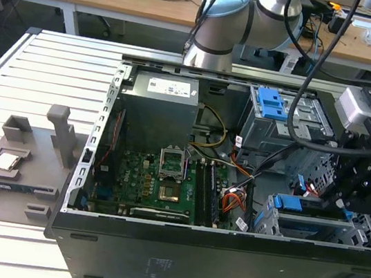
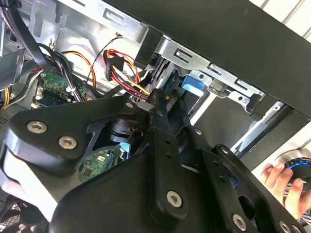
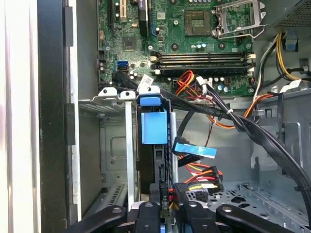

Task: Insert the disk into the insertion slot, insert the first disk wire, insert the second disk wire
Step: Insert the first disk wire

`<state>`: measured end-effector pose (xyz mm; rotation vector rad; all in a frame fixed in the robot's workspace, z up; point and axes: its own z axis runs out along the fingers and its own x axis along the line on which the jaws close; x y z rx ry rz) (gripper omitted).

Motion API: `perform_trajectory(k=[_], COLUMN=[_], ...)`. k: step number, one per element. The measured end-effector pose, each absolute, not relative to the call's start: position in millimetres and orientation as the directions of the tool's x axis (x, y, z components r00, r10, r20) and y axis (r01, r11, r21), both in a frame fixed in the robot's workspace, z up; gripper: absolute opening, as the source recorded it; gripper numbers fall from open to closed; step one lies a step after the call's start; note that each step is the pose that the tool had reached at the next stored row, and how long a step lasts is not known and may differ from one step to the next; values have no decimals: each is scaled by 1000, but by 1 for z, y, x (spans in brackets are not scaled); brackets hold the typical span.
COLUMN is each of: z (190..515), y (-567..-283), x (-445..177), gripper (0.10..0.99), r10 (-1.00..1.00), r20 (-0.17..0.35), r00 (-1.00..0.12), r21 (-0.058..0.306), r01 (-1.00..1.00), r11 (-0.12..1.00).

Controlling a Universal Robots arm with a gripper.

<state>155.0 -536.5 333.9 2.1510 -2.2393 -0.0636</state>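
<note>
The disk (image 1: 309, 226) lies in the insertion slot (image 1: 265, 219), inside the computer case (image 1: 187, 265), towards the worktop's (image 1: 32, 88) near edge on the exterior view's right. The claw (image 3: 167, 209) looks pinched nearly closed on the plug of a red-and-yellow disk wire (image 3: 167, 196), just at the disk's end. If the plug meets its socket tilted it could jam or slip from the grip, and the loose black cables (image 3: 252, 131) alongside might snag.

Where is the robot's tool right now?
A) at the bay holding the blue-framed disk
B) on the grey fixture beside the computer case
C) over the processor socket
A: in the exterior view the tool sits at the insertion slot, beside the blue-framed disk.
</note>
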Motion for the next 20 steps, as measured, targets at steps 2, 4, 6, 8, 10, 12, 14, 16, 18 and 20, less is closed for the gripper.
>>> perform_trajectory(k=[2, 4, 6, 8, 10, 12, 14, 16, 18, 20], z=[336, 346, 355, 368, 375, 379, 382, 382, 382, 382], y=[-537, -537, -537, -537, -536, -536, -536, -536, -536, -536], x=[155, 155, 155, 155, 155, 155, 155, 155, 155, 155], gripper=[247, 247, 247, 247, 235, 106, 106, 106, 106, 106], r10=[-999, -999, -999, -999, -999, -999, -999, -999, -999, -999], r20=[-2, -2, -2, -2, -2, -2, -3, -2, -2, -2], r00=[-40, -40, -40, -40, -40, -40, -40, -40, -40, -40], r21=[54, 54, 54, 54, 54, 54, 54, 54, 54, 54], r01=[-998, -998, -998, -998, -998, -998, -998, -998, -998, -998], r11=[40, 40, 40, 40, 40, 40, 40, 40, 40, 40])
